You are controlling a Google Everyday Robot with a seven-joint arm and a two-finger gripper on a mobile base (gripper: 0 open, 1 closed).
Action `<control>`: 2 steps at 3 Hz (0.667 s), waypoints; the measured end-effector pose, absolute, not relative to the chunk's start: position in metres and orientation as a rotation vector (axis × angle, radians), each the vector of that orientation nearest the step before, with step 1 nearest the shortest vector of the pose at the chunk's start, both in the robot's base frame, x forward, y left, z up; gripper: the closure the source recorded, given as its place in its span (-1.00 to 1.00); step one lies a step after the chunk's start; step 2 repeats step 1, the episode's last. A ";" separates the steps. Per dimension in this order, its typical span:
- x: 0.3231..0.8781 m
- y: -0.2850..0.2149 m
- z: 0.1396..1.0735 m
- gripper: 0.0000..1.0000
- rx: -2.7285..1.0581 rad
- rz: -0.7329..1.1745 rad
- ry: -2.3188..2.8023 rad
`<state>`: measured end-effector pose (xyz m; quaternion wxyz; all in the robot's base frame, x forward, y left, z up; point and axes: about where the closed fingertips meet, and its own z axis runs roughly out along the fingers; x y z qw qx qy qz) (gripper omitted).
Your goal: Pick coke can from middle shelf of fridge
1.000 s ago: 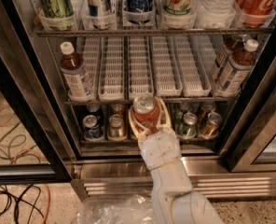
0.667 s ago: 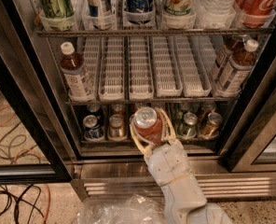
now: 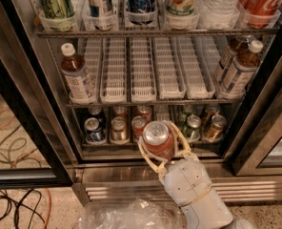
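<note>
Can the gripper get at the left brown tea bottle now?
Probably not: the gripper, low before the open fridge, is shut on the red aluminium coke can. The path to the brown tea bottle looks clear.

The robot's gripper (image 3: pixel 159 138), low at centre before the fridge (image 3: pixel 107 174): two slim, curved fingers (image 3: pixel 148 160) of cream plastic, with open gaps along their length. Behind them, the arm (image 3: pixel 193 194) is a smooth, rounded, pale-grey shell, ringed at the wrist by a thin tan seam.
</note>
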<state>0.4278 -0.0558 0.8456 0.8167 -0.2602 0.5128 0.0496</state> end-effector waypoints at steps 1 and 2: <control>0.428 -0.055 0.845 1.00 -0.553 0.112 1.092; 0.428 -0.055 0.845 1.00 -0.553 0.112 1.092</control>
